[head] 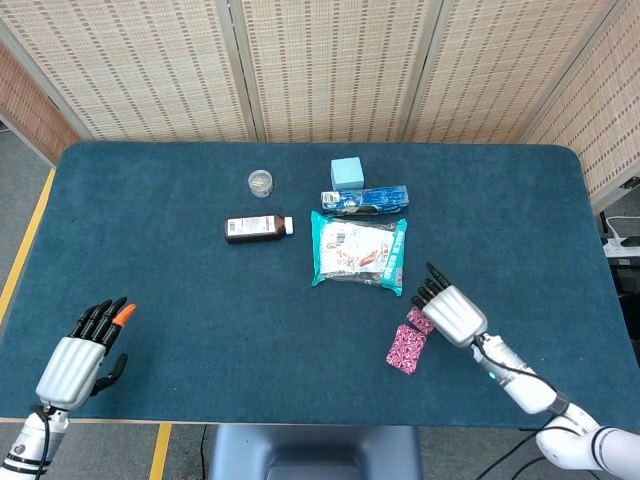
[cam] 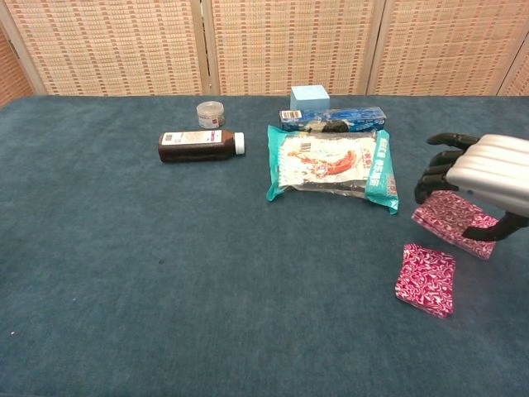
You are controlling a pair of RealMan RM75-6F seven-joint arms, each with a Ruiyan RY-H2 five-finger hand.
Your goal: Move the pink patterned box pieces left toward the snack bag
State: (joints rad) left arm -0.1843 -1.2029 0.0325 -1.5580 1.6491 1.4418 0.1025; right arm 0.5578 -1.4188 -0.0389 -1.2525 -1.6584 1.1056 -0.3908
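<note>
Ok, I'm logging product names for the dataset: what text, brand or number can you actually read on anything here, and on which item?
Nothing reads clearly in either view.
Snack bag: printed label and side lettering, too blurred to read.
Brown bottle: white label with print, too small to read.
Blue carton: barcode-like patch and markings, unreadable.
Pink patterned box pieces: pattern only, no text visible.
Small jar and light blue cube: no legible text.
</note>
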